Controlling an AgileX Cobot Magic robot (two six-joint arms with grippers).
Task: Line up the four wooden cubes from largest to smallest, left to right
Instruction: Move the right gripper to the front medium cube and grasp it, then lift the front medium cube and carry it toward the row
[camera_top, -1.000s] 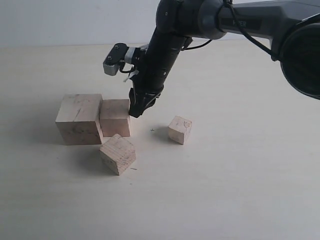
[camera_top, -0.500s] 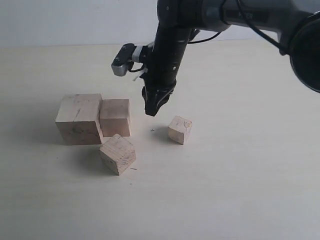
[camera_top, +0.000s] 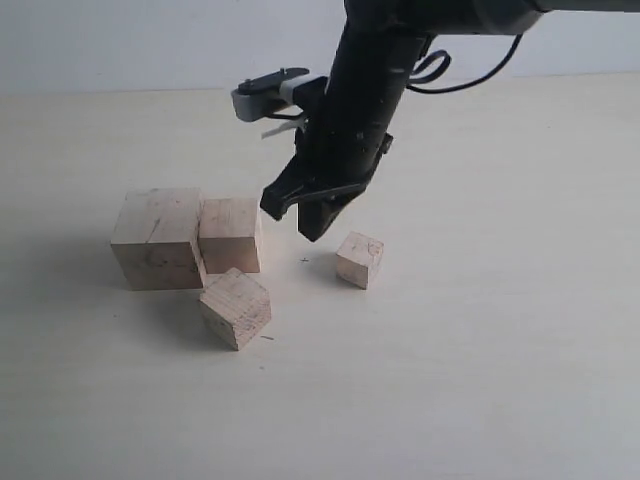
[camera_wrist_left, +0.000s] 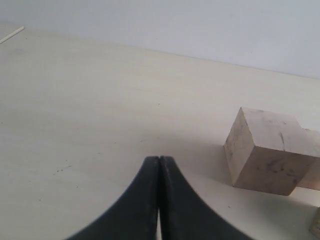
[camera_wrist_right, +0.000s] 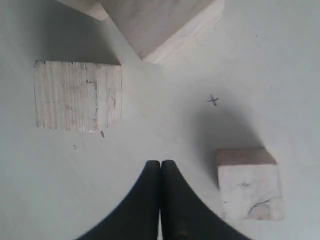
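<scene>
Right gripper (camera_top: 311, 235) pressed closed, empty, hanging above the counter (camera_top: 480, 360) between the second cube (camera_top: 231, 233) and the smallest cube (camera_top: 359, 259). Left gripper (camera_wrist_left: 159, 161) likewise closed, empty. I see the largest cube (camera_top: 158, 238) touching the second cube, and the third cube (camera_top: 236, 308) skewed just in front. Pale matte counter, plain wall (camera_top: 120, 40); cubes pale and grainy.

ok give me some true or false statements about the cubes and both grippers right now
1. The right gripper is shut and holds no cube. True.
2. The smallest cube touches the other cubes. False: it stands apart, to their right.
3. The largest cube and the second-largest cube sit side by side, touching. True.
4. The third cube is stacked on the largest. False: it rests on the table in front of them, turned at an angle.
5. The left gripper is open. False: it is shut.
</scene>
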